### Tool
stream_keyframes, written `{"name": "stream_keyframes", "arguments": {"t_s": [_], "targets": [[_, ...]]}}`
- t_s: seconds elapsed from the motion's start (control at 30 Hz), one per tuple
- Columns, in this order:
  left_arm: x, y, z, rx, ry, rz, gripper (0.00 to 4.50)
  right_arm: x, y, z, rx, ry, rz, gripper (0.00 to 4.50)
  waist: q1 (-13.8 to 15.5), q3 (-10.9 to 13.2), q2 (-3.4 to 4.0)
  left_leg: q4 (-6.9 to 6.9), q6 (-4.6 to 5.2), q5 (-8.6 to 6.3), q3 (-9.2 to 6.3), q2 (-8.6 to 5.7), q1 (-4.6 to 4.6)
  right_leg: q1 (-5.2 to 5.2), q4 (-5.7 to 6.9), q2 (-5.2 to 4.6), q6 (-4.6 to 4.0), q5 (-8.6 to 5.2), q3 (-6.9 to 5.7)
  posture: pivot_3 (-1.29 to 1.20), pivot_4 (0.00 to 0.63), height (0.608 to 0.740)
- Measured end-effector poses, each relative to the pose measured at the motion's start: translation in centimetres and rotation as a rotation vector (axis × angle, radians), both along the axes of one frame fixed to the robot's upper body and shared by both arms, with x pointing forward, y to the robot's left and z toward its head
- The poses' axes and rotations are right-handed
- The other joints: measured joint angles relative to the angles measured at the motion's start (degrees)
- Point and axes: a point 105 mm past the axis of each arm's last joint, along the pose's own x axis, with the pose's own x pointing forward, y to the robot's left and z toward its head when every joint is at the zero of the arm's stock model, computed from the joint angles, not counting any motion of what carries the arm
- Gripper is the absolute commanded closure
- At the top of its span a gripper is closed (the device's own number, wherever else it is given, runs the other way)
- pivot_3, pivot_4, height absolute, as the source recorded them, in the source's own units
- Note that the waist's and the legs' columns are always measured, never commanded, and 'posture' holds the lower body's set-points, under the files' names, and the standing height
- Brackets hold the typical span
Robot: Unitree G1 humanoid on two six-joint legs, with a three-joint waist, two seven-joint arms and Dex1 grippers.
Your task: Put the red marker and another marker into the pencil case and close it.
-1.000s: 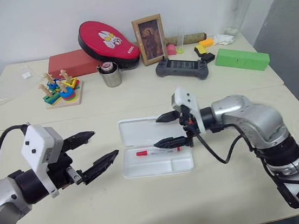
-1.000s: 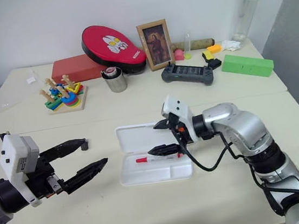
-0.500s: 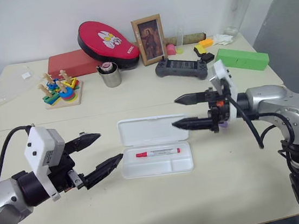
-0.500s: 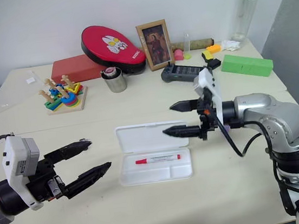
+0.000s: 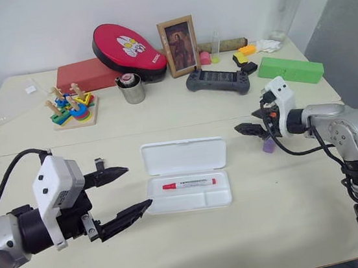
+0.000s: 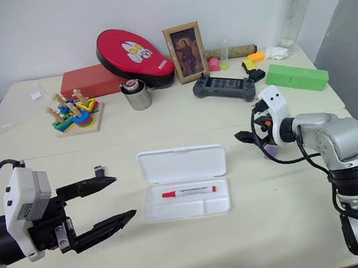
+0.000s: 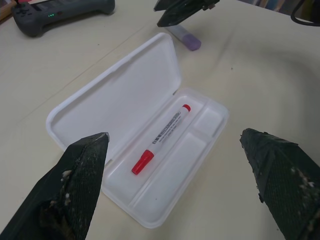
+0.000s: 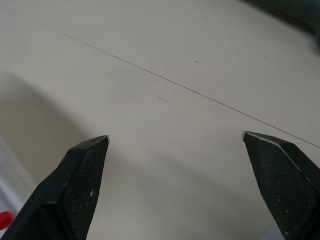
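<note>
Pencil case [image 5: 187, 182]: lid wide open, mid-bench, front half.
Inside: red marker [image 5: 188, 184] lying flat in the tray.
Lilac marker [image 5: 268, 145]: on the bench beneath the right hand [image 5: 251, 122].
Right hand: open, empty.
Left hand [image 5: 125, 192]: open, empty, near the case.

White, red and lilac on a cream counter [image 5: 200, 249]

The pencil case [image 5: 186, 183] is plain white; the red marker [image 5: 188, 184] has a white barrel with red cap and red end; right of centre, another marker [image 5: 268, 145] is lilac; at upper right, a box [image 5: 289, 70] is bright green; both sets of jaws are black.
</note>
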Motion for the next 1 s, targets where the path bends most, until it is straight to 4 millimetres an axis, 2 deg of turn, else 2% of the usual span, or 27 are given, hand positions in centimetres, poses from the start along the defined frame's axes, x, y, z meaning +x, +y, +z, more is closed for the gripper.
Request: {"name": "stream_keyframes", "arguments": {"t_s": [0.27, 0.4, 0.6, 0.7, 0.9, 1.0], "targets": [[0.0, -0.1, 0.2, 0.005, -0.008, -0.015, 0.0, 0.5, -2.4, -0.9, -0.121, 0.023, -0.17, 0.02, 0.0, 0.0, 0.0, -0.01, -0.01, 0.01, 0.01, 0.0, -0.02, -0.04, 0.01, 0.0, -0.01, 0.0, 0.02, 0.0, 0.15, 0.74], [0.0, -0.3, 0.5, 0.018, -0.025, -0.026, 0.0, 0.2, -2.7, -1.4, -0.141, 0.057, -0.196, 0.02, 0.0, 0.0, 0.0, -0.01, -0.01, 0.01, 0.01, 0.0, -0.02, -0.04, 0.01, 0.0, 0.0, 0.0, 0.02, 0.0, 0.15, 0.74], [0.2, -1.5, 2.1, 0.053, -0.1, -0.086, 0.0, -0.4, -3.3, -3.4, -0.173, 0.134, -0.234, 0.02, 0.0, 0.0, 0.0, -0.01, -0.01, 0.03, 0.01, 0.0, -0.03, -0.03, 0.03, 0.0, 0.0, 0.0, 0.02, 0.0, 0.15, 0.74], [0.2, -2.0, 2.8, 0.068, -0.133, -0.112, 0.0, -0.4, -3.3, -3.6, -0.182, 0.132, -0.245, 0.02, 0.0, 0.0, -0.01, -0.01, 0.0, 0.04, 0.01, 0.0, -0.02, -0.03, 0.04, 0.01, 0.0, 0.0, 0.02, 0.0, 0.15, 0.74], [0.3, -2.6, 2.9, 0.053, -0.133, -0.131, 0.0, -0.2, -3.4, -5.0, -0.185, 0.158, -0.268, 0.02, -0.1, 0.0, -0.01, -0.01, 0.0, 0.05, 0.01, 0.0, -0.01, -0.04, 0.06, 0.02, 0.0, 0.0, 0.03, 0.0, 0.15, 0.74], [0.5, -2.6, 2.9, 0.052, -0.135, -0.128, 0.0, 0.1, -3.5, -5.0, -0.183, 0.146, -0.275, 0.02, -0.1, 0.0, -0.02, -0.01, -0.02, 0.07, 0.01, 0.0, 0.0, -0.01, 0.07, 0.02, 0.0, 0.0, 0.03, 0.0, 0.15, 0.74]]}}
